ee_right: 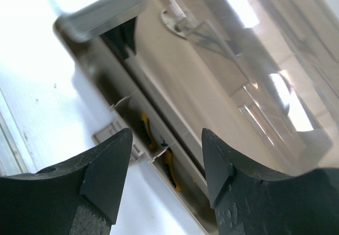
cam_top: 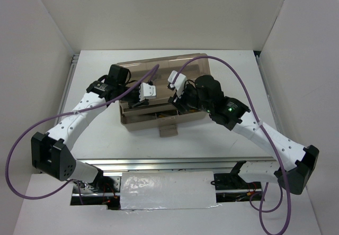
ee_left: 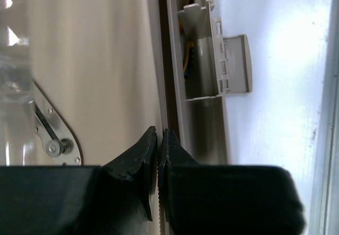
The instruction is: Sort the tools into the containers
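- Bench: white; carries the beige toolbox at centre, just beyond both arms.
- Lid: translucent brown, lies open on the far side of the toolbox. In the R wrist view we see it as a glossy clear sheet at upper right.
- Left gripper: clenched, jaws nearly tog. The tips sit right at the rim of a tray tier. The thin rim is pinched betw. them. Top view puts it over the box's L half.
- Right gripper: released, jaws wide apart, nothing betw. them. It hangs above the box's front edge, over the R half in the top view.
- Pliers: yellow-and-black handles lying inside the narrow front compartment of the toolbox, low down behind the front wall. We see them thru the gap of the right gripper, and as a yellow sliver in the L wrist view. How many: we can't tell.
- Latch: flat beige piece, sticks out from the box's front wall over the bench.
- Hinge arm: metal strap w/ rivet on the tier's face, near the left gripper's fingers, not touching.
- Cables: purple, one looping off each arm.
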`<state>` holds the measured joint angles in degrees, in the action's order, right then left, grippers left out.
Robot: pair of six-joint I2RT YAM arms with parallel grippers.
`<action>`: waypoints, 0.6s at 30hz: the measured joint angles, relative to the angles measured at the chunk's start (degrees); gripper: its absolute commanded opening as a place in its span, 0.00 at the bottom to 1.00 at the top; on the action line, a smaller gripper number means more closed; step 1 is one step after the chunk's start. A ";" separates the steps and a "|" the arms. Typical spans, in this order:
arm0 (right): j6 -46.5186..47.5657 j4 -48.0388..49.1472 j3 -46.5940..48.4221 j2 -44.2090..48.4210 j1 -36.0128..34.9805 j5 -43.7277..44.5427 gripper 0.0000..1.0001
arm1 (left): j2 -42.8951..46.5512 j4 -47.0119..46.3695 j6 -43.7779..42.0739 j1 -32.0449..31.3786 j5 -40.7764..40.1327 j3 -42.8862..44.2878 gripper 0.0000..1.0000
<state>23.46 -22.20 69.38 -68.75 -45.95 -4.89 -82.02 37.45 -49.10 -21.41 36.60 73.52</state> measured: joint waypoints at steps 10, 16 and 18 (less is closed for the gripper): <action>-6.32 0.35 -1.22 -1.49 4.20 4.87 0.64 | 14.47 -4.02 1.03 -7.76 -2.32 -5.31 0.30; -10.05 -1.73 1.03 -4.22 6.36 2.67 0.64 | 16.74 -5.46 -0.26 -8.48 -3.54 -6.56 0.33; -10.86 -2.51 1.75 -4.02 7.39 0.52 0.64 | 16.76 -4.46 -0.92 -8.48 -3.45 -7.34 0.47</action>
<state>12.60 -24.71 71.13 -72.77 -38.57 -4.36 -65.25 32.99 -50.02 -29.89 33.15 66.17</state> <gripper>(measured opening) 0.642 0.382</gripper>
